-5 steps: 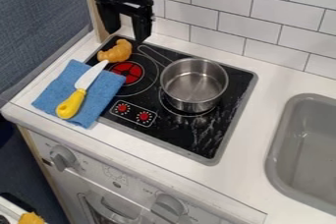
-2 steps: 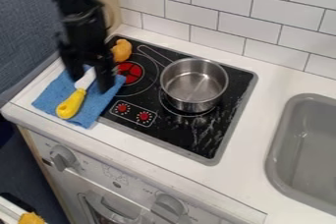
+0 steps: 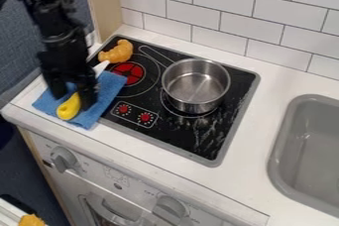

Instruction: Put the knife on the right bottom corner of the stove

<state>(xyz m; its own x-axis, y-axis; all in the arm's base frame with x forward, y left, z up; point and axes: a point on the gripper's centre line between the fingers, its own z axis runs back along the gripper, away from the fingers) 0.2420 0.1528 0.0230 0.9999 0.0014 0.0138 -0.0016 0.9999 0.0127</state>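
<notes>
The black gripper (image 3: 73, 96) hangs over the blue cloth at the left of the stove, its two fingers open, one on each side of the yellow-handled knife (image 3: 69, 107). The knife lies on the cloth; its handle points to the front left and its white blade tip shows behind the gripper, near the red burner. The middle of the knife is hidden by the gripper. The black stove (image 3: 198, 138) has its right front corner at the lower right, in front of the pot.
A metal pot (image 3: 195, 85) stands on the stove's right part. A croissant (image 3: 117, 52) lies at the stove's back left corner. The blue cloth (image 3: 109, 90) overlaps the stove's left edge. A grey sink (image 3: 311, 145) is at the right, a tiled wall (image 3: 218, 2) behind.
From above the stove's back left corner, the gripper has moved left, forward and down to the knife's handle. The knife, croissant and pot have stayed in place.
</notes>
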